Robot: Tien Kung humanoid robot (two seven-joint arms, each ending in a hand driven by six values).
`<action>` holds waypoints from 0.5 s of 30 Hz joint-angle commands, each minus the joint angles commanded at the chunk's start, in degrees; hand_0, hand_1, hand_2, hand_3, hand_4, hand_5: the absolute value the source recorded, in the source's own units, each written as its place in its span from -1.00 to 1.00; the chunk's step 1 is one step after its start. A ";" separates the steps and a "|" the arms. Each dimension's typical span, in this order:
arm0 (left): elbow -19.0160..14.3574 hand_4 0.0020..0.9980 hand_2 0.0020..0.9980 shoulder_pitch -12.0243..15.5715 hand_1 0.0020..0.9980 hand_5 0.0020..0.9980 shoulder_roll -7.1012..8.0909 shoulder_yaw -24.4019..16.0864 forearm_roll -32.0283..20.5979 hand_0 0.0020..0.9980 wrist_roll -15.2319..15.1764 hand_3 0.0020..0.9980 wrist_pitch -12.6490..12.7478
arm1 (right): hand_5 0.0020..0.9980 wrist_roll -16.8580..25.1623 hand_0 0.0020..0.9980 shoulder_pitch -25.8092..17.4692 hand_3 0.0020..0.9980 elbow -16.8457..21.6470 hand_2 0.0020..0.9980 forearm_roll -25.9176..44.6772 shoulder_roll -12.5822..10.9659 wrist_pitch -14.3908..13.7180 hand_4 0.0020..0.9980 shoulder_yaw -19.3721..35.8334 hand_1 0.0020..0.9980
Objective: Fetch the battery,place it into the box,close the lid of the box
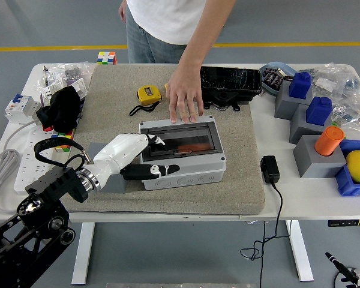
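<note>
— So, where is your left hand point(138, 157)?

— My left arm comes in low from the left, forearm angled up and to the right. The hand lies over the left end of the box point(181, 155), pointing nearly level. My fingers point(158, 170) are stretched out and relaxed, grasping nothing; one dark finger runs along the box's front wall, and the others rest on the lid's left edge.

— And the lid itself?

— It lies flat on the box, down on its rim as far as I can tell from this angle.

— The battery?

— Inside the box: I see an orange shape point(189, 147) through the smoky lid, probably the battery, though the tint blurs it.

— Anyone else at the surface point(288, 195)?

— A person stands at the far side. The person's hand point(184, 99) reaches down, fingers spread, with the fingertips on the box's far edge. A yellow tape measure point(149, 94) sits just left of that hand, and a black case point(230, 81) to its right.
</note>
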 joint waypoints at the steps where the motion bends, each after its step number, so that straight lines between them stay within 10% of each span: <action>1: 0.02 1.00 0.38 0.10 0.46 1.00 0.19 0.21 0.00 0.48 -0.03 0.33 0.00 | 1.00 0.00 0.71 0.03 0.70 0.00 0.58 0.10 0.00 0.00 1.00 -0.11 0.62; 15: 1.06 1.00 0.39 -0.88 0.50 1.00 -3.40 -8.31 -0.14 0.47 -5.60 0.36 6.32 | 1.00 -0.05 0.71 0.21 0.70 0.00 0.58 0.14 0.20 -0.02 1.00 -0.05 0.62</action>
